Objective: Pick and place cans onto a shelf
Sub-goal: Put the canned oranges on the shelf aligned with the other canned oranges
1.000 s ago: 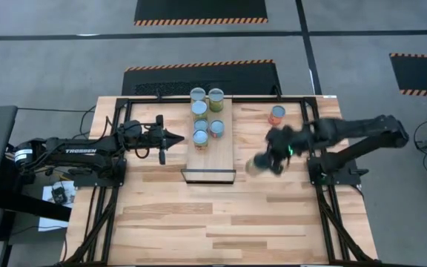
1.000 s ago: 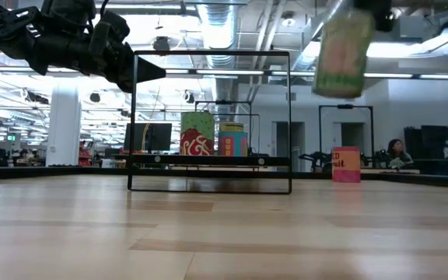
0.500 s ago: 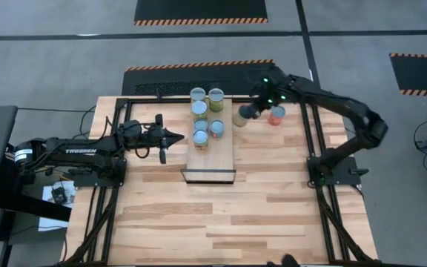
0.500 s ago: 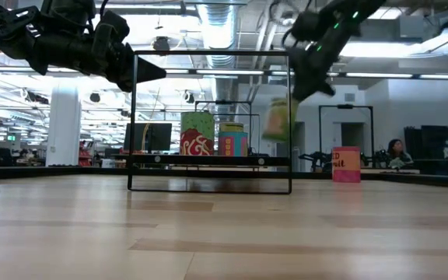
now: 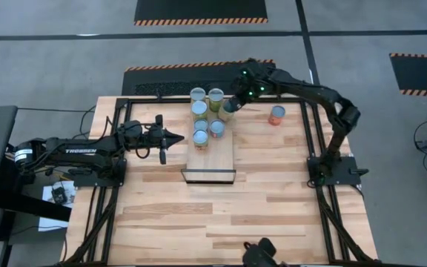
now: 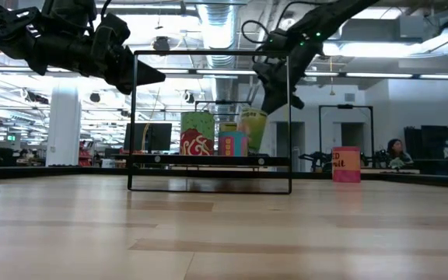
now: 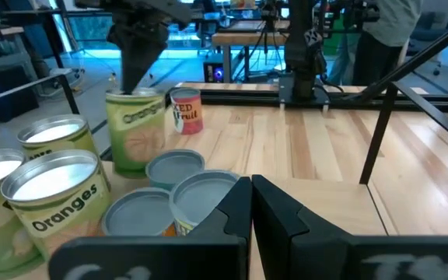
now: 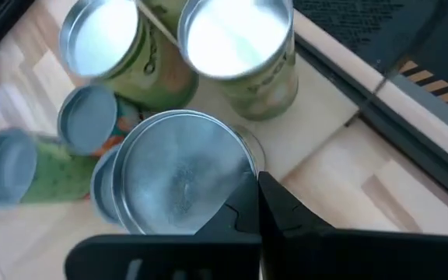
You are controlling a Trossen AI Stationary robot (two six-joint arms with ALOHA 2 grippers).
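The shelf (image 5: 212,148) lies at the table's far middle and carries several cans (image 5: 200,122), tall yellow-green ones (image 7: 53,183) and low grey-topped ones (image 7: 197,194). My right gripper (image 5: 234,102) is shut on a yellow-green can (image 6: 253,131) over the shelf's far right part; the can also shows in the left wrist view (image 7: 134,128). A red can (image 5: 276,115) stands on the table to the right. My left gripper (image 5: 170,136) is shut and empty, above the table just left of the shelf. My right gripper holds the yellow-green can at the rim of its silver top (image 8: 236,167), pinched between the two fingers. The fingers (image 7: 134,58) come from above, slanting down. The can hangs a little tilted below them; whether its bottom (image 6: 247,152) touches the shelf I cannot tell.
A black metal frame (image 6: 212,120) stands around the shelf, and black rails (image 5: 313,148) run along the table's sides. Bare wooden tabletop (image 5: 228,215) lies toward the near edge. People sit in the room beyond the table (image 6: 395,152).
My right gripper has carried the yellow-green can from above the table's right middle toward the far edge, then left to the shelf, and has come down to the height of the other cans. The can stays in its hold.
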